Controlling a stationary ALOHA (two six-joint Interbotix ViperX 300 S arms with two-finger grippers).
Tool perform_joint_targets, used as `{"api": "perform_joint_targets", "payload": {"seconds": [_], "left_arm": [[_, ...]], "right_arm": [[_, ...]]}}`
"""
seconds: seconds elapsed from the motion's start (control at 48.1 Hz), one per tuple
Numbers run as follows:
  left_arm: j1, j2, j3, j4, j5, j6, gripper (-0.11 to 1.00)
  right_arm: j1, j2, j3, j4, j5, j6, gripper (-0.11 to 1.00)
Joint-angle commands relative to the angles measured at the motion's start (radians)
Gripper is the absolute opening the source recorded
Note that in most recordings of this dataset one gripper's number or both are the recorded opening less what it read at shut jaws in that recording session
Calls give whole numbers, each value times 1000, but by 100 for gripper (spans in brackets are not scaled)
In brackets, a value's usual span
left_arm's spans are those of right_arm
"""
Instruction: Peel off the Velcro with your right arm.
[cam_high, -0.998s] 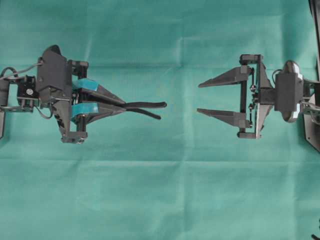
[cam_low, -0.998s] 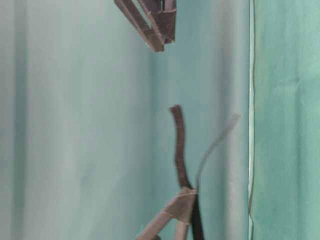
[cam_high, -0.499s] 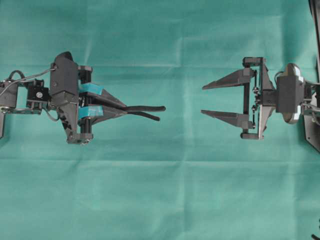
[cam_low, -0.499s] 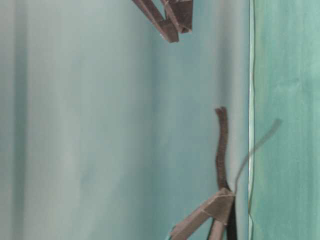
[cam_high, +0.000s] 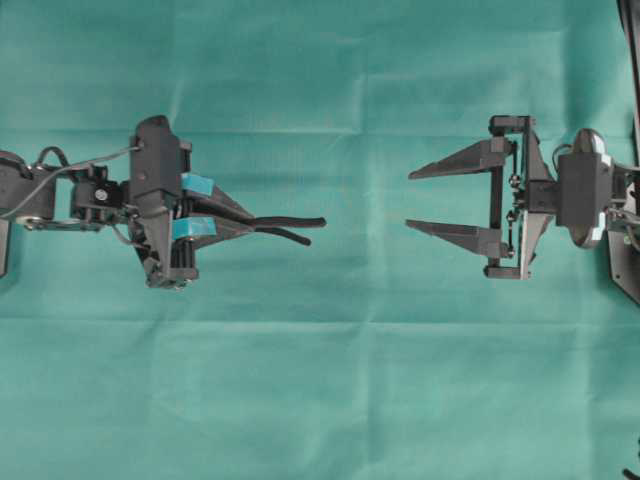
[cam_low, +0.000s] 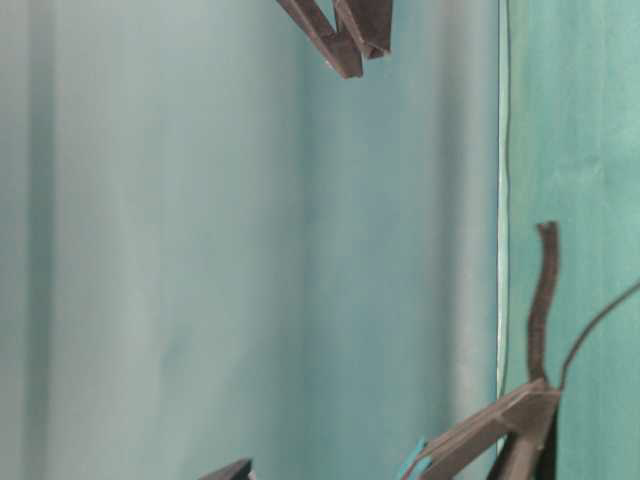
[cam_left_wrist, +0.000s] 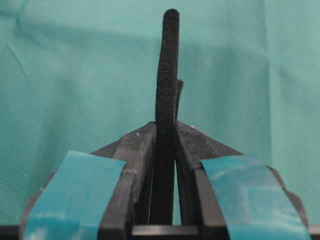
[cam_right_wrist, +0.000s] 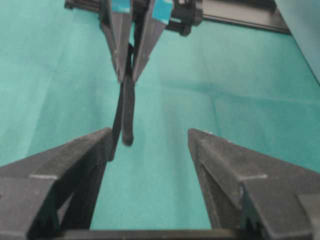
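Velcro (cam_high: 290, 227), seen from overhead, sticks out of our left gripper (cam_high: 247, 225), whose teal-taped fingers (cam_high: 196, 184) are pinched on its near end; its two free layers fork apart toward the middle of the green counter (cam_high: 320, 390). Our right gripper (cam_high: 410, 200) faces it from the right side, its plain dark fingers spread wide and holding nothing, well apart from the strap's tips. At table level we see the strap (cam_low: 543, 300) rising from the left gripper's tips (cam_low: 530, 405), one thick layer and one thin layer curving away from it, with the right gripper's fingertips (cam_low: 350, 45) at the top edge. Our left wrist camera shows the strap (cam_left_wrist: 166, 90) clamped between the two fingers (cam_left_wrist: 137, 150). From the right wrist we look between the spread fingers (cam_right_wrist: 75, 160) at the strap (cam_right_wrist: 127, 107) hanging from the left gripper (cam_right_wrist: 127, 75) ahead.
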Motion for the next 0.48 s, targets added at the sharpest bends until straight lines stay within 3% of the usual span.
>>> {"api": "perform_joint_targets", "payload": {"seconds": [0.0, 0.457], "left_arm": [[2, 14, -40, 2, -9, 2, 10], [12, 126, -110, 2, -11, 3, 10]], "right_arm": [[-2, -5, -11, -2, -11, 3, 28], [-2, 3, -9, -3, -11, 2, 28]]}}
